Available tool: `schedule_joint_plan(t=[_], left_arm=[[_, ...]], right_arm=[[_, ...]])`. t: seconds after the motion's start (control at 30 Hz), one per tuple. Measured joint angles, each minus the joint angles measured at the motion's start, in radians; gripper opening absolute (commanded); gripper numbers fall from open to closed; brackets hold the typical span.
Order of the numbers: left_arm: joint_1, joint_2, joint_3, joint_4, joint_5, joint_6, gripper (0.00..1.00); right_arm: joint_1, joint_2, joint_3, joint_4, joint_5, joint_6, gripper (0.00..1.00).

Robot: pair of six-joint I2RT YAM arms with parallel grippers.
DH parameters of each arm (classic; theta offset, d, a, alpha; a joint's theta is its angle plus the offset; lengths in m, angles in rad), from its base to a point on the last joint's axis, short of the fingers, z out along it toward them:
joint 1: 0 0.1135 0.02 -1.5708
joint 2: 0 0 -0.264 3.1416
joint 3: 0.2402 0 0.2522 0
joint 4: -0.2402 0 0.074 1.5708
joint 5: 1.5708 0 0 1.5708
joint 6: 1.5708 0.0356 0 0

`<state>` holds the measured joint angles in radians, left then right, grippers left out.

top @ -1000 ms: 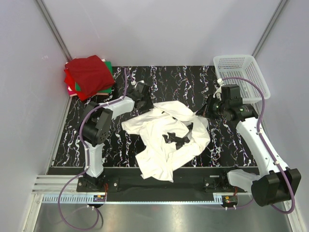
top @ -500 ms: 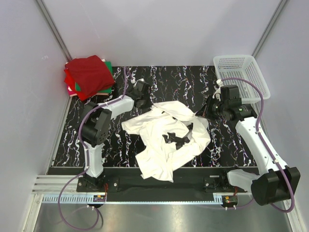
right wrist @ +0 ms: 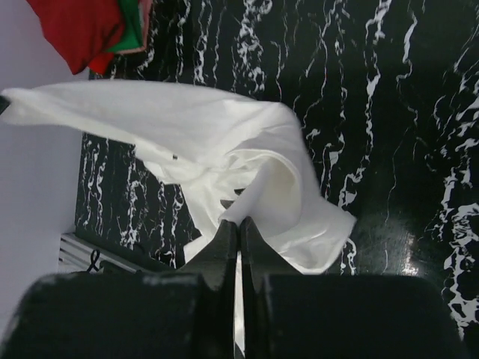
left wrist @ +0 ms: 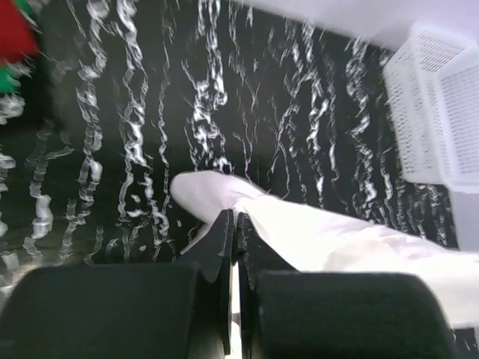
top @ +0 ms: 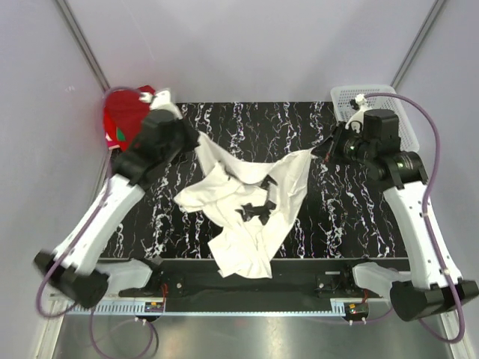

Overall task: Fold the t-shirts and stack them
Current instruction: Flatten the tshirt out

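Here's the white t-shirt (top: 251, 224), strung out between both arms. Its top edge is lifted off the black marbled table (top: 254, 120), and its lower half lies crumpled on the surface toward the near edge. On one corner the left gripper (top: 193, 140) is clenched tight on the cloth, and on the other the right gripper (top: 320, 149) pinches it just as firmly. At the back left sits the folded stack (top: 120, 123) of red and green tees, done by the look of it. The basket (left wrist: 434, 105) stands back right. This white one isn't folded yet, so flattening, folding and stacking are all to come.
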<state>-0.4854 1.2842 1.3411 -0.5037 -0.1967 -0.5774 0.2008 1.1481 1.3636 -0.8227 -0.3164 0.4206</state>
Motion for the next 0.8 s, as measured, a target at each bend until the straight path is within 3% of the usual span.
schedule_joint_plan(t=[0.13,0.4,0.6,0.8], left_arm=[[0.001,-0.207,0.109,-0.155,-0.059,0.068,0.0],[0.003,-0.434,0.389,-0.362,-0.076,0.224,0.0],[0.003,-0.614,0.452,-0.422,-0.024,0.301,0.0],[0.003,-0.731,0.529,-0.416,0.053,0.355,0.0]], right_arm=[[0.0,-0.051,0.171,-0.055,0.032,-0.023,0.0],[0.0,-0.246,0.408,-0.086,0.106,-0.059,0.0],[0.002,-0.433,0.464,-0.035,0.169,-0.091,0.0],[0.04,-0.509,0.55,0.024,0.163,-0.159,0.0]])
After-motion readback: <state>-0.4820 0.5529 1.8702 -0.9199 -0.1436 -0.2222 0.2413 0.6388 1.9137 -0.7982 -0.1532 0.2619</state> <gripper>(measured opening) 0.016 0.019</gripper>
